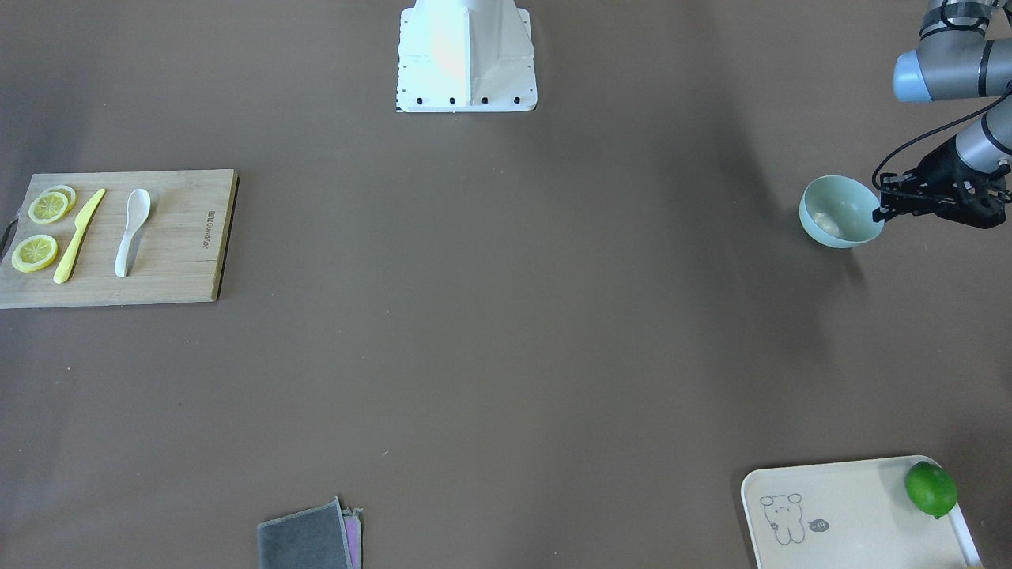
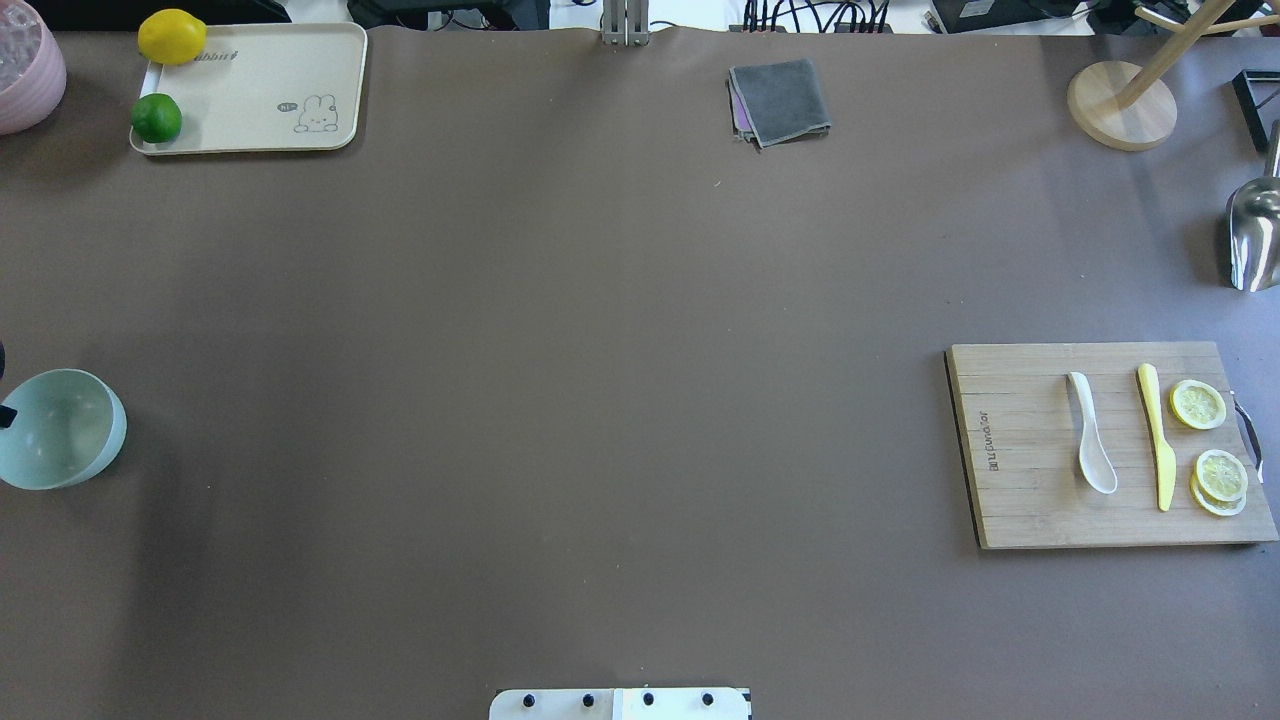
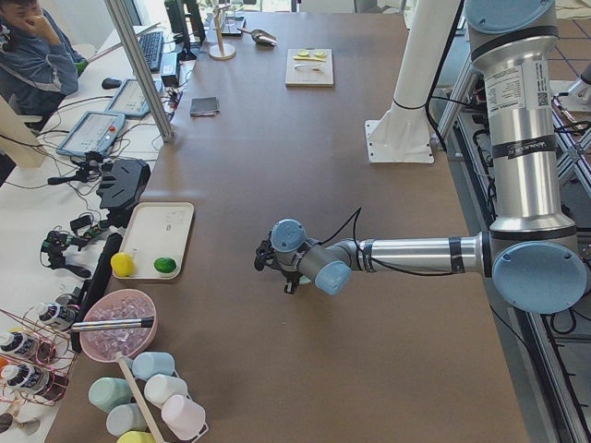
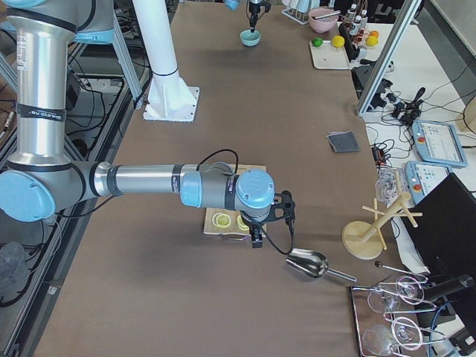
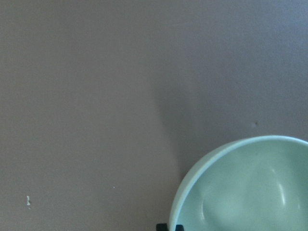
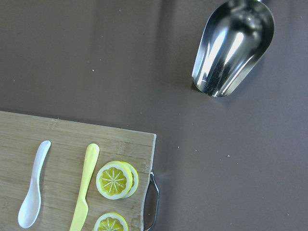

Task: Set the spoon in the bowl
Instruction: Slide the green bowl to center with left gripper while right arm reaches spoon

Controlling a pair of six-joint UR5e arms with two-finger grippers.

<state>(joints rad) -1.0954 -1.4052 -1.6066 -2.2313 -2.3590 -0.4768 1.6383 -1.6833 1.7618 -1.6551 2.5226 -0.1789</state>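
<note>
The spoon [image 1: 133, 233] lies on the wooden cutting board [image 1: 182, 253] at the robot's right end of the worktop [image 1: 506, 316], its scoop end toward the robot's base. Just beside it, and apart from it, lies a yellow knife [image 1: 77, 237], with lemon slices [image 1: 35, 253] beyond the knife. The bowl [image 1: 814, 229] is well apart from the spoon, at the opposite end of the worktop on the robot's left.

The left gripper [image 1: 880, 210] is at the bowl's rim. In the left wrist view the two fingers [image 5: 161, 226] straddle the rim of the bowl [image 5: 240, 192], one inside and one outside, pinching it.

The right gripper [image 4: 257, 239] shows only in the exterior right view, hanging over the outer end of the board, and I cannot tell whether its fingers are spread or pressed together. Its wrist camera looks down on the spoon [image 6: 33, 190], the knife [image 6: 85, 185], the slices [image 6: 114, 180] and a metal scoop [image 6: 233, 45] lying on the worktop off the board

A cream tray [image 1: 854, 506] with a lime [image 1: 931, 488] and a folded grey cloth [image 1: 304, 541] sit along the operators' side
</note>
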